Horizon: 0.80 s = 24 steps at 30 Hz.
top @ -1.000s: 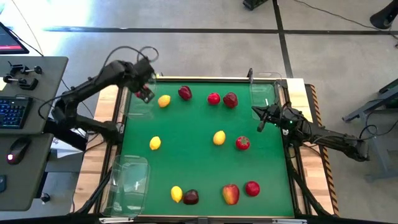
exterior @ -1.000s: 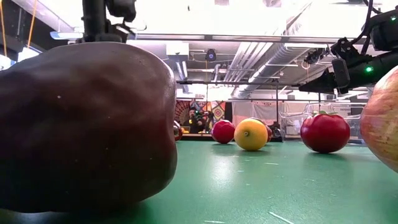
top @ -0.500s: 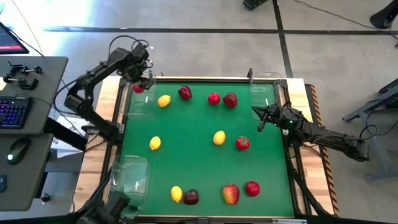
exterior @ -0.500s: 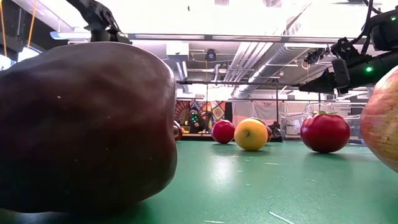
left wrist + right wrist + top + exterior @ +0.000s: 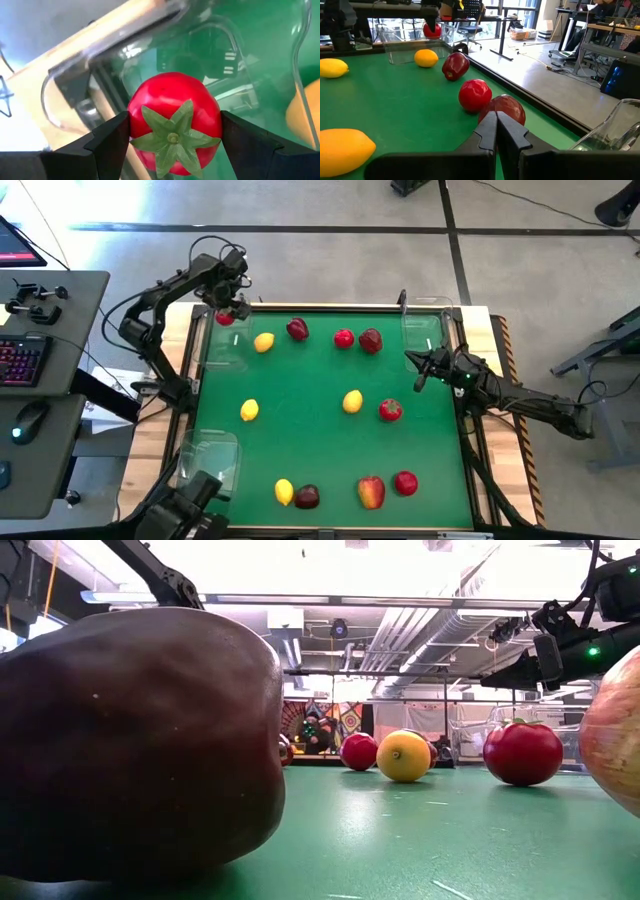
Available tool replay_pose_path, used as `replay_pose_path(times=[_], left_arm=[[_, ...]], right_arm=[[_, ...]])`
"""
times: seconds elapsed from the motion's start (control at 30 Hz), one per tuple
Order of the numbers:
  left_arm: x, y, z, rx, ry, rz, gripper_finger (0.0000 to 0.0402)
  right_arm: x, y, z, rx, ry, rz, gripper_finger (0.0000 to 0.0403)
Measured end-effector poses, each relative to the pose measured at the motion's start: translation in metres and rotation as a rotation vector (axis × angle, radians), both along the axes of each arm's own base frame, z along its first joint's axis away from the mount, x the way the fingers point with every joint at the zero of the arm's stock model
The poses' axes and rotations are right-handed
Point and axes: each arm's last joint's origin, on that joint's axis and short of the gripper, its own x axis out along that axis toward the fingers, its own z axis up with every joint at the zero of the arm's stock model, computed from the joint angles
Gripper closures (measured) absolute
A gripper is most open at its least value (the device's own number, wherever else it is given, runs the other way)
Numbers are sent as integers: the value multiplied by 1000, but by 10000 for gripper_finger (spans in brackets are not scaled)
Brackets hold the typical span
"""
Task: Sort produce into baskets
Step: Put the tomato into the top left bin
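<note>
A green tabletop [image 5: 320,440] carries scattered fruit; a grey floor lies beyond. The left gripper [image 5: 226,315] grasps a small red tomato [image 5: 173,120] above the clear basket [image 5: 222,345] at the far left corner. The right gripper [image 5: 420,375] hangs clenched and empty near the right edge. A lemon [image 5: 264,342] lies beside that basket.

Lemons [image 5: 264,342]: 4 on the mat
Small reds [image 5: 344,338]: 4, incl. one upper left
Dark/red-yel apples [image 5: 371,492]: 4
Clear trays [image 5: 207,468]: 3
Arms: 3
</note>
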Motion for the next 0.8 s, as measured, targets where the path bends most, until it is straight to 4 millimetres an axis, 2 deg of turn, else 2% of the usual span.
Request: replay_pose_path(times=[0.33,0.8], left_arm=[[7,9,-8,-2,-102,-33,131],[11,17,-20,-1,-111,-10,131]], right_arm=[[0,0,0,0,0,0,402],[0,0,0,0,0,0,402]])
